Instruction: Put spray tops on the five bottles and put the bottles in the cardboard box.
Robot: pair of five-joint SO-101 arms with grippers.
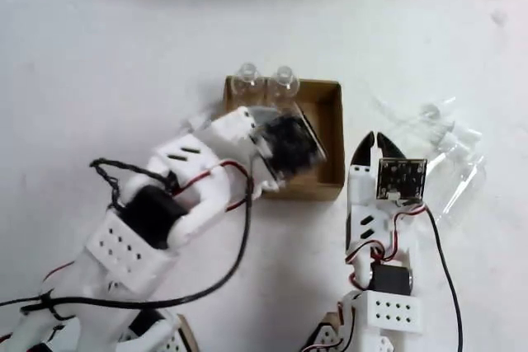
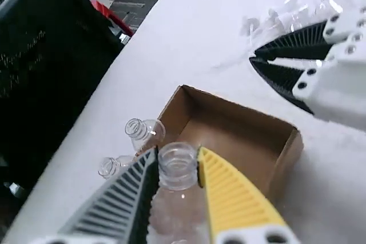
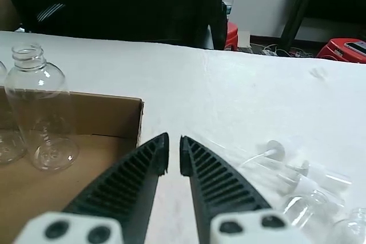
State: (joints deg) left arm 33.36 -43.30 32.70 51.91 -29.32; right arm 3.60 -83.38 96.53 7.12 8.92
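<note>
While the left gripper [image 2: 177, 154] is clamped by its grey and yellow fingers on the neck of an uncapped clear bottle [image 2: 178, 170], that bottle hangs over the open cardboard box [image 1: 328, 133] at the centre of the high view, with the arm coming in from the lower left. Two more open bottles [image 1: 246, 80] [image 1: 283, 82] stand upright side by side at the box's upper edge. From the right wrist view, one of them [image 3: 43, 104] appears to rest on the box floor against its far wall. Just right of the box, the right gripper [image 1: 373, 138] points toward the top of the frame, its black fingers only slightly apart and holding nothing. Further right lies a loose heap of spray tops and clear bottles [image 1: 445, 133] on the white table [image 1: 107, 63].
</note>
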